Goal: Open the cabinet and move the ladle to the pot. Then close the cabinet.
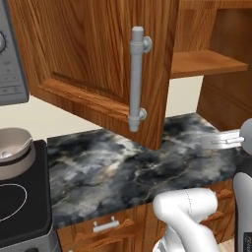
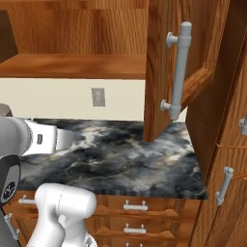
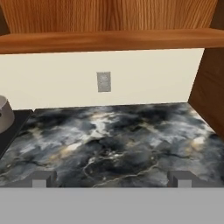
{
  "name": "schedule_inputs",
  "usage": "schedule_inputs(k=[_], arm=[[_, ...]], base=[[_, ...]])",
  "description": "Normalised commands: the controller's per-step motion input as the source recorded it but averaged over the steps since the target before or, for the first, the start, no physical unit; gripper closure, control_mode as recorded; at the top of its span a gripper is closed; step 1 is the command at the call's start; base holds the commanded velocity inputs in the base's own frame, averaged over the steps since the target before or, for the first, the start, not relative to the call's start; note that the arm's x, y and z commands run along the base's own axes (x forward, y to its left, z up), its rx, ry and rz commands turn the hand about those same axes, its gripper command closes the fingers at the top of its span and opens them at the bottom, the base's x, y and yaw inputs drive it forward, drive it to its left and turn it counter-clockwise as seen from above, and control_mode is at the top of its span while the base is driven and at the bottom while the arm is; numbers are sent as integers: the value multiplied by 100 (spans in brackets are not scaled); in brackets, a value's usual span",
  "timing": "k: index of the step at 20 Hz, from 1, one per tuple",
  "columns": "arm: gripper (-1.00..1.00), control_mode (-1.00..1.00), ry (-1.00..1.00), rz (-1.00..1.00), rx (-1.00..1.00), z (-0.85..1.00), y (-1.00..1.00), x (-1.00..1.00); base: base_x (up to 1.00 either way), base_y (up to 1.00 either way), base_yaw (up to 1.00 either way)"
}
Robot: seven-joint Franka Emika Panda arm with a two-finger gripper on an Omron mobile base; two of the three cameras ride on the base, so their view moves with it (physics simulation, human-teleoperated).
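- Left base view: the cabinet (image 1: 98, 54) hangs over the dark marbled worktop (image 1: 123, 170), and its door stands swung out toward the camera, the long grey bar handle (image 1: 136, 78) upright on the door's edge. To the right of the door the bare wooden shelf (image 1: 206, 63) of the open cabinet shows. At the far left the pot (image 1: 15, 150) sits on the black stove top (image 1: 22, 206), its pale inside showing. Below the worktop a drawer (image 1: 106, 227) with a small horizontal handle lies beside the white arm.
- Right base view: the open cabinet door (image 2: 169, 62) juts out at the right, edge-on, its bar handle (image 2: 178, 70) upright. The cabinet's shelf (image 2: 72, 65) runs across the upper left. A wall socket (image 2: 98, 97) sits on the cream wall under the shelf. The arm reaches in from the left, low over the worktop (image 2: 130, 164).
- Hand view: the hand (image 3: 111, 179) is spread fully wide, its two finger tips (image 3: 43, 178) far apart at the bottom with nothing between them, over the marbled worktop (image 3: 113, 140). A sliver of the pot (image 3: 4, 114) shows at the left edge on the stove. The socket (image 3: 103, 82) is straight ahead on the wall, under the shelf (image 3: 109, 40).
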Motion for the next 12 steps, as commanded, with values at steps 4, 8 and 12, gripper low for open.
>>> schedule_inputs(k=[4,8,12], arm=[[-100,100,0,0,0,0,0,0],[-100,100,0,0,0,0,0,0],[-100,100,0,0,0,0,0,0]], base=[[21,-12,1],[5,-23,2],[0,-31,4]])
